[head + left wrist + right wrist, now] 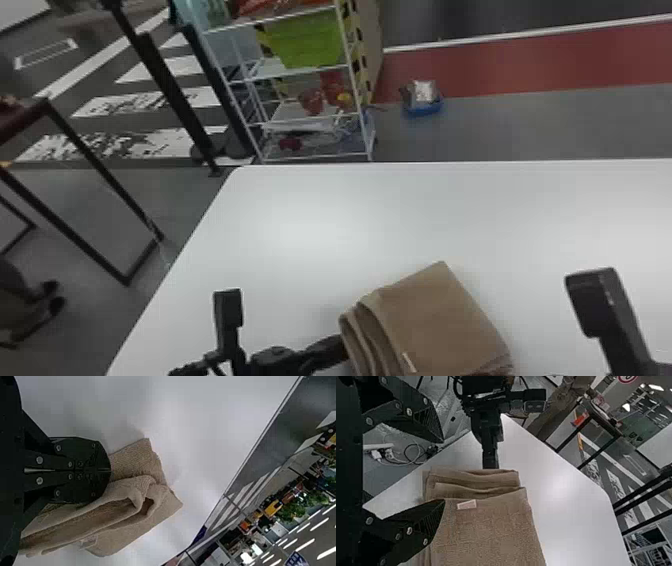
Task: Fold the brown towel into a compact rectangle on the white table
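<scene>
Beyond the smooth white surface [300,225] stands a white wire rack [300,122] holding a bright green bin [310,42], and down at the near edge of the head view we've got the brown woven towel [435,310], folded into a thick layered block with a small pale tag [466,504] by its folds! In on its left side comes the black left gripper [341,346], jaws closed together and touching the cloth, though whether they pinch any I cannot tell; over on the right, the black right gripper [620,335] has its jaws spread wide, gripping nothing, close by the towel.
</scene>
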You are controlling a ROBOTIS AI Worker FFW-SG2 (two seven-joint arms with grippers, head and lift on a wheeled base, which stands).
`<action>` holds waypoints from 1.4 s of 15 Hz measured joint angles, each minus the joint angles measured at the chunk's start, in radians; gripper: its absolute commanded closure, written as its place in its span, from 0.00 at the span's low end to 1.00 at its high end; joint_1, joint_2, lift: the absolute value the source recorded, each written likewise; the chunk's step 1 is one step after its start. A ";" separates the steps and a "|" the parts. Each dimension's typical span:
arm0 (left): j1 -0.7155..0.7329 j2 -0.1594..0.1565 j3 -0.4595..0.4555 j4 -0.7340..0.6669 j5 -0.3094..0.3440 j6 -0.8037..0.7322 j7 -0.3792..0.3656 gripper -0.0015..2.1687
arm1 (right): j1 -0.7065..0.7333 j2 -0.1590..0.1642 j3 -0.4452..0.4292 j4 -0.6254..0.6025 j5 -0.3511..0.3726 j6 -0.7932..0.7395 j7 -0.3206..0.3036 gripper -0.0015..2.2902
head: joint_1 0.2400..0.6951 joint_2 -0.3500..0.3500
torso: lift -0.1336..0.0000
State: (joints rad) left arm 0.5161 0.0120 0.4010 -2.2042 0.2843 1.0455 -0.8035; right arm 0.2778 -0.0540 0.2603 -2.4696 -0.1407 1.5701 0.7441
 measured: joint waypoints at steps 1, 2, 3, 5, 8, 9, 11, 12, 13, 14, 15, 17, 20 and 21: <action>-0.007 -0.001 0.010 0.003 0.001 -0.002 0.004 0.88 | 0.018 -0.010 -0.013 -0.007 -0.003 0.000 0.010 0.57 | 1.00 1.00 | 0.07; -0.017 -0.002 0.029 0.008 0.002 -0.015 0.008 0.88 | 0.036 -0.017 -0.034 -0.012 -0.005 0.000 0.025 0.70 | 1.00 1.00 | 0.07; -0.026 -0.003 0.050 0.014 0.003 -0.045 0.014 0.88 | 0.051 -0.020 -0.060 -0.015 -0.006 0.000 0.042 0.75 | 1.00 1.00 | 0.07; -0.042 -0.002 0.100 0.027 0.010 -0.106 0.017 0.88 | 0.070 -0.025 -0.103 -0.018 -0.006 0.000 0.061 0.75 | 1.00 1.00 | 0.07; -0.079 0.000 0.215 0.069 0.069 -0.168 0.014 0.88 | 0.076 -0.029 -0.121 0.013 -0.004 0.000 0.053 0.75 | 1.00 1.00 | 0.07; -0.092 0.003 0.257 0.084 0.093 -0.170 0.006 0.88 | 0.073 -0.029 -0.120 0.031 0.000 0.000 0.042 0.75 | 1.00 1.00 | 0.07; -0.108 0.016 0.320 0.108 0.132 -0.162 -0.010 0.88 | 0.069 -0.029 -0.108 0.067 0.020 0.000 0.015 0.75 | 1.00 1.00 | 0.07; -0.110 0.024 0.341 0.118 0.151 -0.158 -0.016 0.88 | 0.067 -0.029 -0.105 0.089 0.027 0.000 0.011 0.75 | 1.00 1.00 | 0.07; -0.111 0.031 0.359 0.127 0.166 -0.154 -0.023 0.88 | 0.062 -0.029 -0.104 0.119 0.029 0.000 0.006 0.75 | 1.00 1.00 | 0.07; -0.111 0.039 0.368 0.133 0.173 -0.151 -0.026 0.88 | 0.050 -0.028 -0.103 0.151 0.029 0.000 -0.003 0.75 | 1.00 1.00 | 0.07; -0.112 0.045 0.371 0.136 0.175 -0.145 -0.027 0.88 | 0.031 -0.027 -0.102 0.182 0.029 0.000 -0.011 0.75 | 1.00 1.00 | 0.07; -0.116 0.050 0.373 0.136 0.176 -0.119 -0.028 0.88 | -0.008 -0.022 -0.096 0.232 0.027 0.000 -0.030 0.75 | 1.00 1.00 | 0.07; -0.119 0.049 0.371 0.130 0.177 -0.100 -0.029 0.88 | -0.053 -0.018 -0.090 0.284 0.017 0.000 -0.049 0.75 | 1.00 1.00 | 0.07; -0.119 0.049 0.371 0.129 0.177 -0.099 -0.029 0.88 | -0.064 -0.017 -0.090 0.293 0.013 0.000 -0.058 0.75 | 1.00 1.00 | 0.07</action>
State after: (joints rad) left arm 0.3973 0.0613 0.7718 -2.0748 0.4612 0.9468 -0.8328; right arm 0.2139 -0.0714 0.1703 -2.1766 -0.1272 1.5700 0.6858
